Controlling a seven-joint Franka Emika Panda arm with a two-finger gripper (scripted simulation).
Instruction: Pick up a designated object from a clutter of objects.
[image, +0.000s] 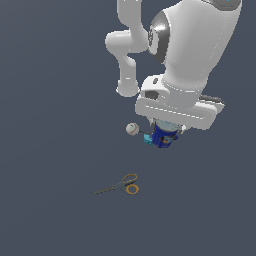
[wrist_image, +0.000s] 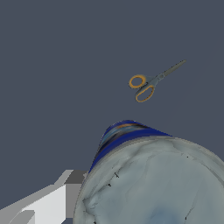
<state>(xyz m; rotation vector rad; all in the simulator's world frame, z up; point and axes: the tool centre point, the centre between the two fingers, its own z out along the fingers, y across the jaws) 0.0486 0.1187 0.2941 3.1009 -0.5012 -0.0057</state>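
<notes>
Blue can (image: 163, 135) sits directly under the claw (image: 166, 128), lid (wrist_image: 153, 183) filling the wrist view. Finger spacing: cannot tell.

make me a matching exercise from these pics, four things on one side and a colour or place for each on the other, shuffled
Things:
1. scissors
2. blue can
3. whitish ball
4. teal block

Descriptions:
A. directly under the gripper, pale grey lid filling the wrist view
B. orange handle loops, lying apart from the rest
C. small and round, on the exterior view's left of the can
D. tucked against the can's lower side in the exterior view

Pairs: 1-B, 2-A, 3-C, 4-D
</notes>
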